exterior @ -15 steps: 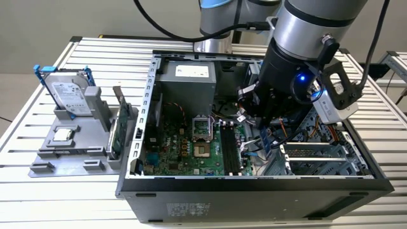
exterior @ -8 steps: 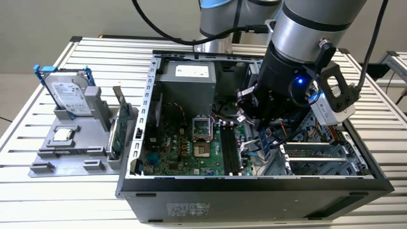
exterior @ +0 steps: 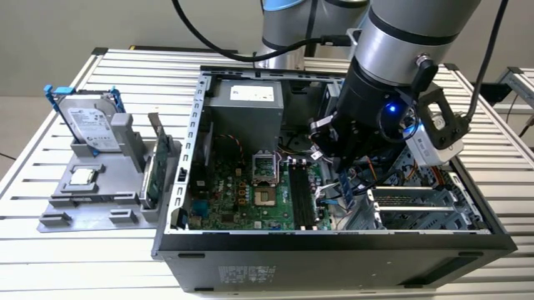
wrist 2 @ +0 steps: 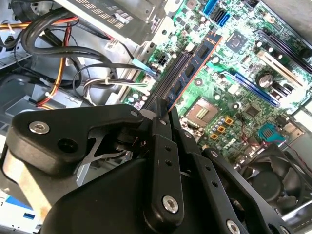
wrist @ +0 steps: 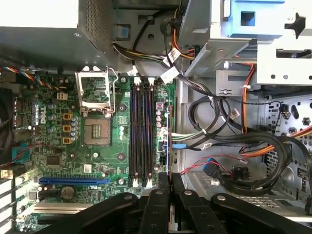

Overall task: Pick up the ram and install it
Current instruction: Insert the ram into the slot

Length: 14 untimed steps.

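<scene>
- While the gripper (wrist 2: 163,113) hangs inside the case (exterior: 179,187), its jaws are closed on the ram (wrist 2: 195,63).
- Ram stands beside the slots (wrist: 141,131), near the motherboard's (wrist: 58,141) edge.

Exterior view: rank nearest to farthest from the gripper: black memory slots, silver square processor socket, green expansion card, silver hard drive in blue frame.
From the gripper, shut on the ram:
1. Black memory slots, just beside it inside the computer case.
2. Silver processor socket, mid-board.
3. Green expansion card, outside the case.
4. Silver hard drive, farthest toward the exterior view's left.
</scene>
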Tool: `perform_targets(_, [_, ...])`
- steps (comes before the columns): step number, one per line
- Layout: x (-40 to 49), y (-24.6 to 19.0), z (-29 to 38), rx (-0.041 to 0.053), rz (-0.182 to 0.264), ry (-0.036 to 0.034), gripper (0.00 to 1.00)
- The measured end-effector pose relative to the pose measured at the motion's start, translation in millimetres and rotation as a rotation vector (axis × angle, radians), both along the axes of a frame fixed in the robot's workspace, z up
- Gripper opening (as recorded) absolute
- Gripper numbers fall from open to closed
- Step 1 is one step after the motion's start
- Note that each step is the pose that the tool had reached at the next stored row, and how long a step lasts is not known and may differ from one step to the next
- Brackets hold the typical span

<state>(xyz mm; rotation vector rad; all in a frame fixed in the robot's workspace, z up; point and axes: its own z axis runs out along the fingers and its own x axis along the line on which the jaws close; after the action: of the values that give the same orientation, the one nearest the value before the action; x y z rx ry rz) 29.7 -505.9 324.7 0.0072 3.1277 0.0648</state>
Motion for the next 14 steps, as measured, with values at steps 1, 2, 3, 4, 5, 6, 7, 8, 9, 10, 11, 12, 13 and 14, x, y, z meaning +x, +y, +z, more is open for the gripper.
perform_targets(1, [-0.1,0.0,-0.1,-0.0001,0.000,0.0000,0.00])
perform_targets(2, [-0.2,-0.1,-0.2,-0.0003,0.000,0.0000,0.00])
perform_targets(3, [-0.5,0.0,-0.7,0.0001,0.000,0.0000,0.00])
perform_targets(4, [-0.8,0.1,-1.1,0.0001,0.000,0.0000,0.00])
perform_targets(5, [-0.9,0.2,-1.4,0.0000,0.000,0.0000,0.00])
perform_targets(6, [-0.9,0.3,-1.7,-0.0001,0.000,0.0000,0.00])
perform_targets(7, [-0.9,0.4,-2.0,-0.0001,0.000,0.0000,0.00])
perform_targets(8, [-1.0,0.3,-2.0,-0.0001,0.000,0.0000,0.00])
perform_targets(9, [-1.1,0.3,-2.0,-0.0001,0.000,0.0000,0.00])
perform_targets(10, [-1.1,0.3,-2.0,0.0000,0.000,0.0000,0.00])
perform_targets(11, [-1.1,0.3,-2.0,0.0000,0.000,0.0000,0.00])
perform_targets(12, [-1.1,0.3,-2.1,-0.0001,0.000,0.0000,0.00])
perform_targets(13, [-1.1,0.4,-2.3,0.0000,0.000,0.0000,0.00])
perform_targets(14, [-1.1,0.4,-2.7,0.0002,0.000,-0.0001,0.00])
